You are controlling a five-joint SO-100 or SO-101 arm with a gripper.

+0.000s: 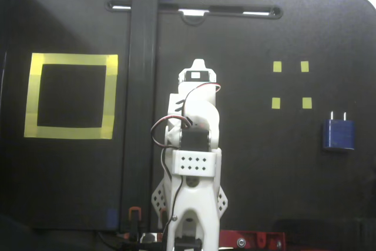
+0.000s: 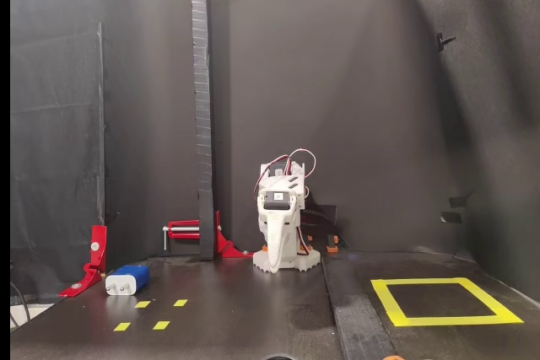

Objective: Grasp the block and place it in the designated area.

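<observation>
The block [image 1: 338,134] is dark blue with two light prongs and lies flat at the right side of the black table in a fixed view; in the other fixed view the block [image 2: 128,279] is at the front left. The designated area [image 1: 70,61] is a large yellow tape square at the left, and in the other fixed view the designated area [image 2: 443,319] is at the front right. My white arm is folded at the table's middle. The gripper [image 1: 198,64] [image 2: 277,264] points down, shut and holding nothing, far from both block and square.
A tall black post [image 1: 143,86] [image 2: 201,107] stands behind the arm, on the side away from the taped square. Several small yellow tape squares [image 1: 277,66] [image 2: 160,325] lie near the block. Red clamps [image 2: 93,259] sit at the table's edge. Black curtains surround the table.
</observation>
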